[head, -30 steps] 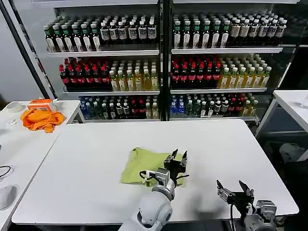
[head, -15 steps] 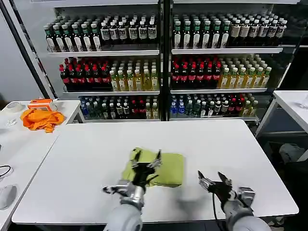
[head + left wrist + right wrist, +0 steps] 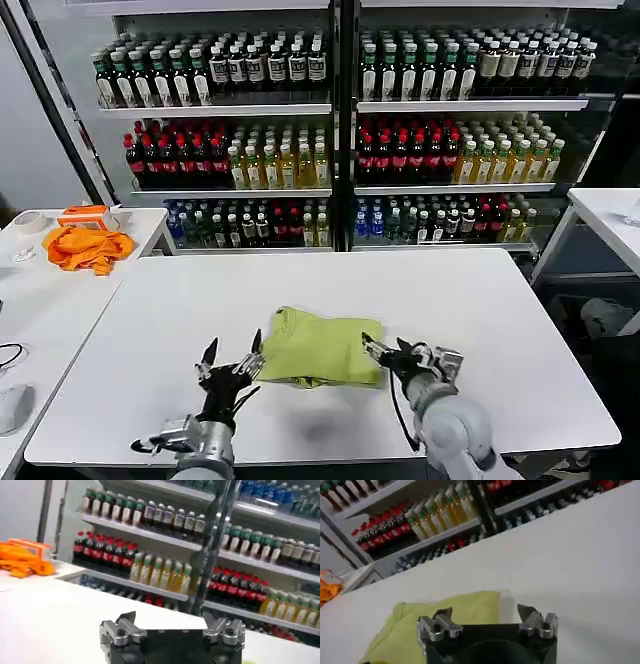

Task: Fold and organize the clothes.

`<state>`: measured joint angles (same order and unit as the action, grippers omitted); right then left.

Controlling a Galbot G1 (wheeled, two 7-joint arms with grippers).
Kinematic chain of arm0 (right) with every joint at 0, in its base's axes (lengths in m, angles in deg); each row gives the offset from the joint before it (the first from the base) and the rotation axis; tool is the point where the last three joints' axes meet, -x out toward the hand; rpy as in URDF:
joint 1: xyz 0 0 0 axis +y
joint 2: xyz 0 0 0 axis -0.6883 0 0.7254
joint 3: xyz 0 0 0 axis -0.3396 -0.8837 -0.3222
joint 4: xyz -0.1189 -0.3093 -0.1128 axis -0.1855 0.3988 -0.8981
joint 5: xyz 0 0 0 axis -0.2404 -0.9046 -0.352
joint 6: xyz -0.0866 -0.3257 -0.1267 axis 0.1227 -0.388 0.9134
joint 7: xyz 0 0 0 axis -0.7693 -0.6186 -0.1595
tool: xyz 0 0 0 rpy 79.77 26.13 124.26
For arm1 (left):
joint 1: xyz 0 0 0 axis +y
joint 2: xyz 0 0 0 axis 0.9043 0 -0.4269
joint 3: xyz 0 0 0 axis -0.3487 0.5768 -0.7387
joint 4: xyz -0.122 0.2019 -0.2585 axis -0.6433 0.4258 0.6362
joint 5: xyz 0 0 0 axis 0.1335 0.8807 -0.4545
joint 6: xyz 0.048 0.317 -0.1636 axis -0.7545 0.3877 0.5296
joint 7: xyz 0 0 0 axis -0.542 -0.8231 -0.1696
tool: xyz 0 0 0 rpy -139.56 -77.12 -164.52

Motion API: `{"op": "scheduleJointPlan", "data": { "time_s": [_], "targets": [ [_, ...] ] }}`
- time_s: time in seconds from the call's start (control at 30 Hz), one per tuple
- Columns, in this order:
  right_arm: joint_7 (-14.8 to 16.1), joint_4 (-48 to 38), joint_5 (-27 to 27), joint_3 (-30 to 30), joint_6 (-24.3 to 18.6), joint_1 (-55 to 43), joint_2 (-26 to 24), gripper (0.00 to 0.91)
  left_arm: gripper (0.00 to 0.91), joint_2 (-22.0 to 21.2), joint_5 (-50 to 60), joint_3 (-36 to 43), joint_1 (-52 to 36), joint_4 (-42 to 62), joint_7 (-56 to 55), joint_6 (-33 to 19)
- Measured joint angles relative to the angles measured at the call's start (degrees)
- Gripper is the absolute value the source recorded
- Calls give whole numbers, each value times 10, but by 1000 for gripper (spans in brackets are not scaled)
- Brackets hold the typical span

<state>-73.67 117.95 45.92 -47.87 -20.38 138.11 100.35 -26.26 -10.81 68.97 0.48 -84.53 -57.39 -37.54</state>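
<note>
Grippers [image 3: 232, 362] flanking T-shirt [image 3: 320, 347], white table [image 3: 480, 310].

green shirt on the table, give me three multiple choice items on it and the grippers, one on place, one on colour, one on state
1. Where does the shirt lie?
A. on the white table, between the two grippers
B. on the side table by the orange cloth
C. on a drinks shelf

2. What colour is the cloth on the side table?
A. blue
B. orange
C. black

3. How do the left gripper and right gripper stand?
A. both shut on the shirt
B. left shut, right open
C. both open, holding nothing

Answers: 1 A, the shirt lies folded mid-table with a gripper at each side. 2 B, it is bright orange. 3 C, both wrist views show spread fingers with nothing between.
</note>
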Motion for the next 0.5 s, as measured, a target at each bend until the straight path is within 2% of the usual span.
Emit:
{"op": "scheduleJointPlan", "data": {
  "time_s": [0.03, 0.07, 0.5],
  "targets": [
    [-3, -9, 3, -3, -1, -7, 3, 91, 907, 0, 0, -3, 5, -2, 0, -1],
    [-6, -18, 7, -6, -2, -14, 6, 0, 907, 1, 0, -6, 9, -5, 0, -2],
    [-25, -89, 25, -27, -10, -65, 27, 0, 907, 9, -1, -19, 31, -13, 0, -7]
  ]
}}
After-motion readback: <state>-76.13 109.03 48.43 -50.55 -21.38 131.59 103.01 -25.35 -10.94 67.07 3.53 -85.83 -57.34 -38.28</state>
